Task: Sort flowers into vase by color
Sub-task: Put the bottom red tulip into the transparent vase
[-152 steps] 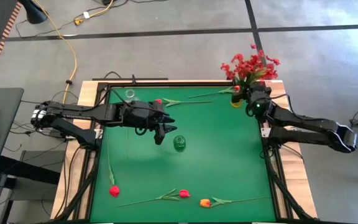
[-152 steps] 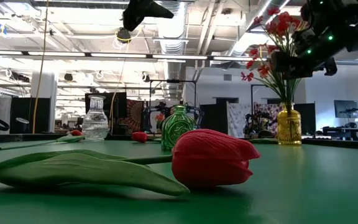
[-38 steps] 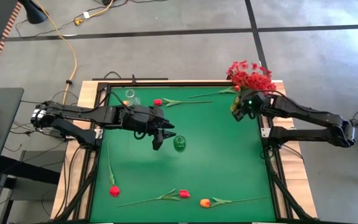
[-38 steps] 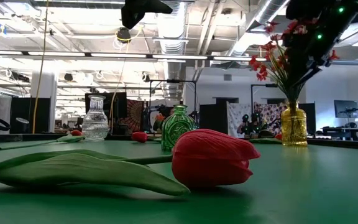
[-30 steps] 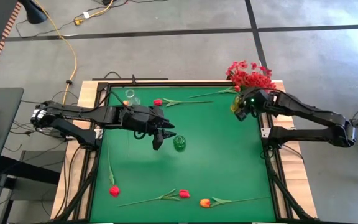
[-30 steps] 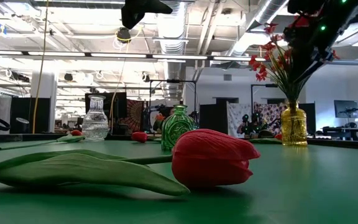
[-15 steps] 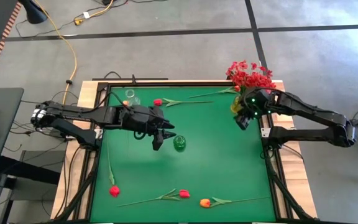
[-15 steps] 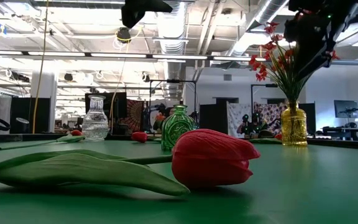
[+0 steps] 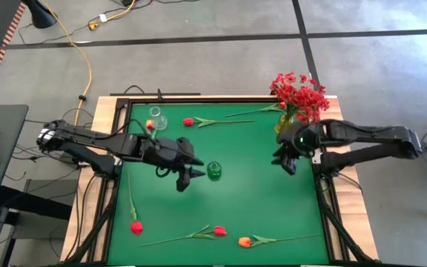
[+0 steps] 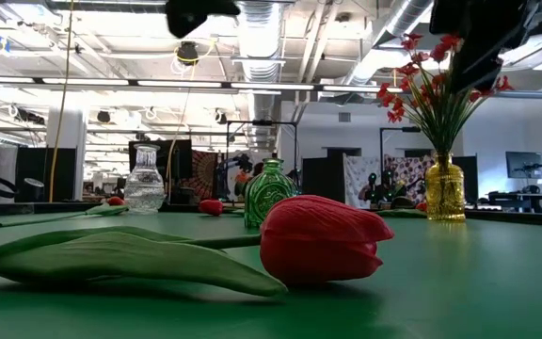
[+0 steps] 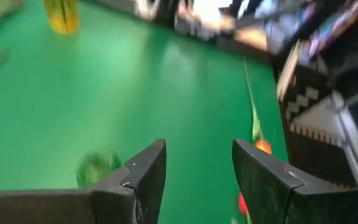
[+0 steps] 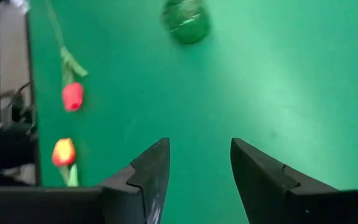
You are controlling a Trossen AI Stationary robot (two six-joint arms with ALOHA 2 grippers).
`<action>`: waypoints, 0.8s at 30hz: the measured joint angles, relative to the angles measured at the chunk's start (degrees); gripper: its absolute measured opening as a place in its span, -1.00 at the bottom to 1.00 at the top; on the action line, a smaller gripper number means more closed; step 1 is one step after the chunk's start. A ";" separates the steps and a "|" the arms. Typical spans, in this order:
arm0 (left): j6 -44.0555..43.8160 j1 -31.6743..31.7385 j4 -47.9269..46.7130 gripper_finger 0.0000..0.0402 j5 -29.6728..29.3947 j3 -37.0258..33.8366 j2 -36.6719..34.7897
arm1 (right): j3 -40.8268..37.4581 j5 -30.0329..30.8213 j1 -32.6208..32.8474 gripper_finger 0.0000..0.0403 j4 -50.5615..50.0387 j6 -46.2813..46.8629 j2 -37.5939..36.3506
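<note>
Sprays of small red blossoms (image 9: 299, 93) stand in a yellow vase (image 9: 282, 123) at the far right corner; the low view shows the yellow vase (image 10: 443, 189) too. A green vase (image 9: 213, 170) stands mid-table and a clear vase (image 9: 155, 115) at the far left. Tulips lie flat on the mat: a red one (image 9: 188, 122) at the far side, a red one (image 9: 136, 228), a red-pink one (image 9: 219, 231) and an orange one (image 9: 245, 242) at the near side. My left gripper (image 9: 186, 180) hovers open just left of the green vase. My right gripper (image 9: 286, 161) hovers open, on the near side of the yellow vase.
A loose green stem (image 9: 259, 111) lies near the yellow vase. The green mat (image 9: 265, 200) has bare room between the green vase and the near tulips. A black frame (image 9: 325, 200) borders the table. Cables lie on the floor beyond.
My right gripper has drawn away from the yellow vase and the red sprays, moving toward the near edge and out over the mat, empty. My left gripper has shifted a little toward the near edge and left, beside the green vase. The yellow vase and its red sprays have shifted a little; the other flowers and vases have stayed put.
</note>
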 joint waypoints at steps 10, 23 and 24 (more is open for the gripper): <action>-4.78 -11.92 -15.59 -0.15 0.38 0.00 0.00 | 0.00 4.40 19.23 -0.09 11.49 2.37 11.52; -13.97 -28.01 0.94 -0.15 -1.24 -12.04 3.36 | 0.00 4.42 26.19 -0.09 16.83 1.43 22.70; -13.52 -29.08 2.70 -0.15 -2.08 -12.04 4.76 | 0.00 4.42 26.40 -0.09 16.81 1.41 22.72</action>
